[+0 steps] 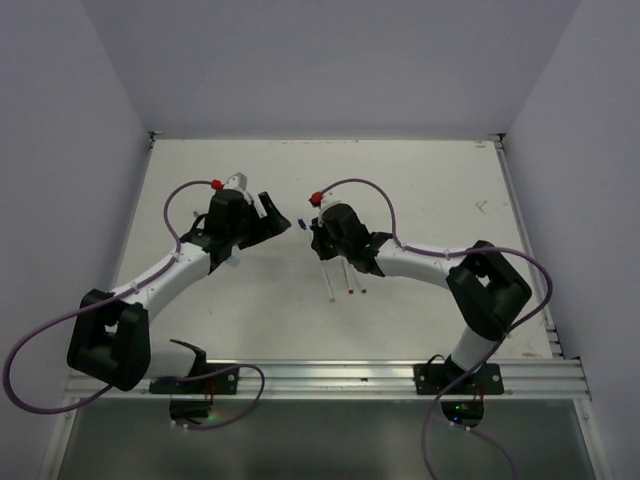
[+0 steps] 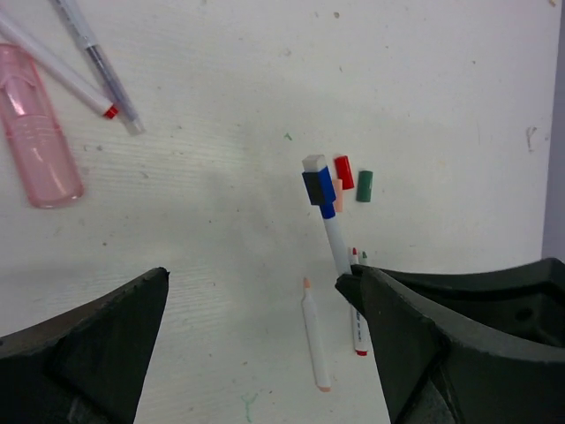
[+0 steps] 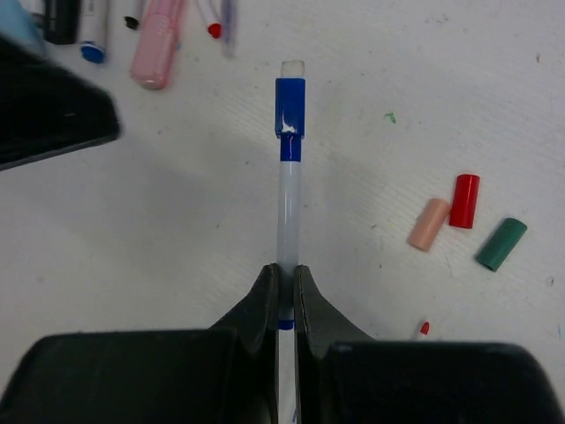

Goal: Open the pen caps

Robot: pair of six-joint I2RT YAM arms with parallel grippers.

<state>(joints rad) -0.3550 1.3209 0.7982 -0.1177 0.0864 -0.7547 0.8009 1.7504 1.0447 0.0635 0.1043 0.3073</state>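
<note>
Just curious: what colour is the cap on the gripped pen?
The cap is blue, clearest in the right wrist view.

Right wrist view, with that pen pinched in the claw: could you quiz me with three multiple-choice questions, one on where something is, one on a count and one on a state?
1. On which side of the pen held by the right gripper do the loose caps lie in this view?
A) its right
B) its left
C) hidden under the gripper

2. How many loose caps lie there?
A) two
B) three
C) five

3. What is the state of the pen's blue cap?
A) on the pen
B) lying off on its own
C) snapped in half

Answers:
1 A: all of them sit to the right of the barrel.
2 B: there is a peach cap, a red cap and a green cap.
3 A: it sits on the pen's far end.
</note>
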